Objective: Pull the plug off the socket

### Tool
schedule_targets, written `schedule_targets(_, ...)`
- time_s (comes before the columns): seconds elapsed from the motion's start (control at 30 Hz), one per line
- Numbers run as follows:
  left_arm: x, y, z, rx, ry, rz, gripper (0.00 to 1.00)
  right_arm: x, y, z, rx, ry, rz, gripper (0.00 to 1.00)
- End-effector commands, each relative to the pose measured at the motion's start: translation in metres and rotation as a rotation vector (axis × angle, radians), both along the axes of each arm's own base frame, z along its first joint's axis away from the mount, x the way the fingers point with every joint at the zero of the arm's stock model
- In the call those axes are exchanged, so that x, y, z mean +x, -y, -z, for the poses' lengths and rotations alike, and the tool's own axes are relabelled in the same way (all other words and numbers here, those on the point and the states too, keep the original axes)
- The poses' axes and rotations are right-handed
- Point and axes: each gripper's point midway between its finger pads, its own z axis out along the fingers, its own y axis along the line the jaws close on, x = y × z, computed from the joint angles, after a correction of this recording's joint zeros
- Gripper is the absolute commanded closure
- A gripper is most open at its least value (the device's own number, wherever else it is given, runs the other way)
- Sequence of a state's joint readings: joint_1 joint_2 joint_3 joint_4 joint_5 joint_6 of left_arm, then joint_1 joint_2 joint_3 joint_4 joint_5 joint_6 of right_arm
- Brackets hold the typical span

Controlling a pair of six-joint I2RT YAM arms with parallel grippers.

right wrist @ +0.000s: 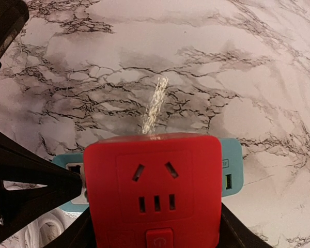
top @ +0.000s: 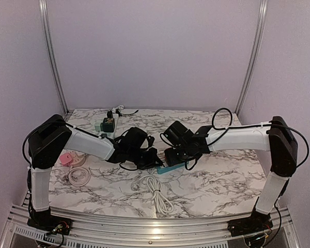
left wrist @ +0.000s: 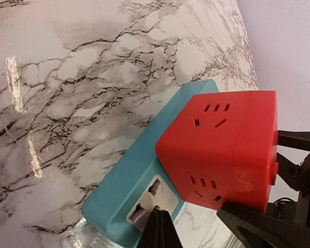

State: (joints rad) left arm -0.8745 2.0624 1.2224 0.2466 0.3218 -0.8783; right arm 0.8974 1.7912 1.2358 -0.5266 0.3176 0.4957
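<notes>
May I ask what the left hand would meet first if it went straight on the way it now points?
The teal power strip: the left hand points at its white socket face, beside the red cube plug. Depth is unclear; it may already touch.

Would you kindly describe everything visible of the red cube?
The red cube is glossy plastic with rounded edges, outlet slots on its visible faces and a button low on one. It stands plugged into the teal strip on the marble table. The right gripper flanks it; contact is unclear.

Red plug [right wrist: 154,191]; teal socket [left wrist: 124,181]; grey-veined white marble table [left wrist: 67,103]
</notes>
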Motion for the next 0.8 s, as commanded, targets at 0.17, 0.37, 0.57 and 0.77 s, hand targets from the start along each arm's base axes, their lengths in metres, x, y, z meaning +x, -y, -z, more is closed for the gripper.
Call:
schedule_targets(0.17,-0.007,-0.010,0.041,0.157,-0.039,-0.021,1.00,-0.002,-0.014,-0.020,0.012,0.051,-0.017,0.37)
schedule_targets(0.37,-0.011,-0.029,0.064,0.263,-0.068,-0.070,1.00,0.002,-0.015,-0.028,0.026,0.075,-0.005,0.48)
schedule_targets(0.57,-0.010,-0.040,0.073,0.319,-0.070,-0.100,1.00,0.005,-0.014,-0.035,0.034,0.096,0.010,0.53)
schedule_targets(0.77,-0.011,-0.048,0.077,0.367,-0.058,-0.119,1.00,0.007,-0.013,-0.048,0.055,0.128,0.023,0.54)
